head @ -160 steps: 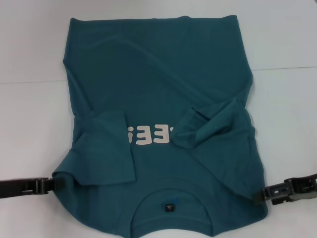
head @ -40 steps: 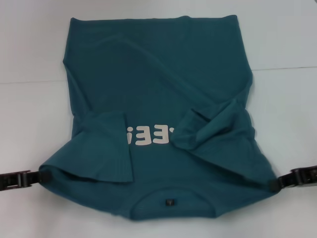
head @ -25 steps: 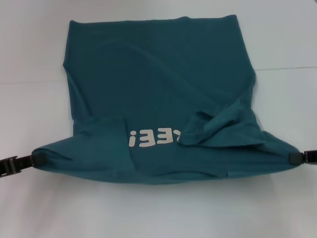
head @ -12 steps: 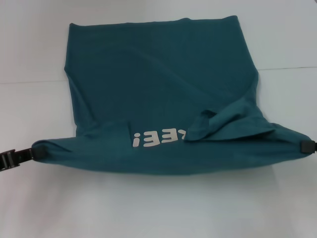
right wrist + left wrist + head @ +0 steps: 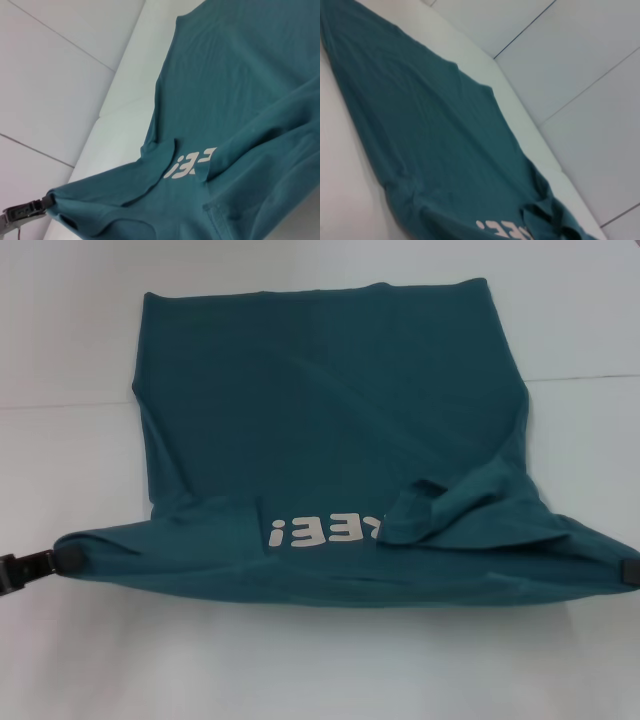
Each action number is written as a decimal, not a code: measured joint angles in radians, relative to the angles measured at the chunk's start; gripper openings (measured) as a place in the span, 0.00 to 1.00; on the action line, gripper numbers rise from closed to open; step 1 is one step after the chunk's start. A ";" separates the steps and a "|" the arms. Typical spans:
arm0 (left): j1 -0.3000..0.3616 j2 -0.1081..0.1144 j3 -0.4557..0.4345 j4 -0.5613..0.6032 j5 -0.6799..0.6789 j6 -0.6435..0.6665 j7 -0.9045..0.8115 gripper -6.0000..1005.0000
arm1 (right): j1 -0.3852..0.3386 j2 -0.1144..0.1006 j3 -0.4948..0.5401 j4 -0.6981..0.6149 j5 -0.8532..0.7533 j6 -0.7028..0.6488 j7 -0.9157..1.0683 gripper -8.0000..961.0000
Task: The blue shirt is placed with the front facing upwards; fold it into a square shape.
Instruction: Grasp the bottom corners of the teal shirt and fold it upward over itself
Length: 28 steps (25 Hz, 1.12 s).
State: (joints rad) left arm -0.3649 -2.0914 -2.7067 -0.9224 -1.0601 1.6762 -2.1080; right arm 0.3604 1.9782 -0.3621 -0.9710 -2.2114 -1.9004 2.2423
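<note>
Folding shirt: collar end carried toward hem.
Left gripper [image 5: 62,559] and right gripper [image 5: 629,568] each clamp a shoulder corner of the shirt [image 5: 330,410], near edge stretched between them above the table [image 5: 560,310]; advise equal height, even tension, corners laid square on the hem.

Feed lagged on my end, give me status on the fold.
Left gripper and right gripper pinch opposite near corners. Blue shirt stretched between them, near edge lifted, lettering partly covered. Nothing in the way.
</note>
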 joint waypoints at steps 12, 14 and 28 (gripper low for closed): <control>0.069 -0.014 -0.056 -0.037 -0.009 0.071 -0.008 0.06 | -0.059 0.047 0.015 -0.098 0.001 -0.079 0.012 0.10; 0.087 -0.027 -0.083 -0.063 -0.009 0.093 -0.009 0.06 | -0.071 0.054 0.021 -0.111 0.001 -0.082 0.012 0.11; 0.195 -0.071 -0.169 -0.157 -0.049 0.168 -0.008 0.06 | -0.119 0.080 0.017 -0.144 0.030 -0.087 0.011 0.12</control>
State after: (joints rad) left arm -0.1698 -2.1624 -2.8752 -1.0798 -1.1093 1.8440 -2.1159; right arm 0.2409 2.0585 -0.3454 -1.1147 -2.1809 -1.9870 2.2534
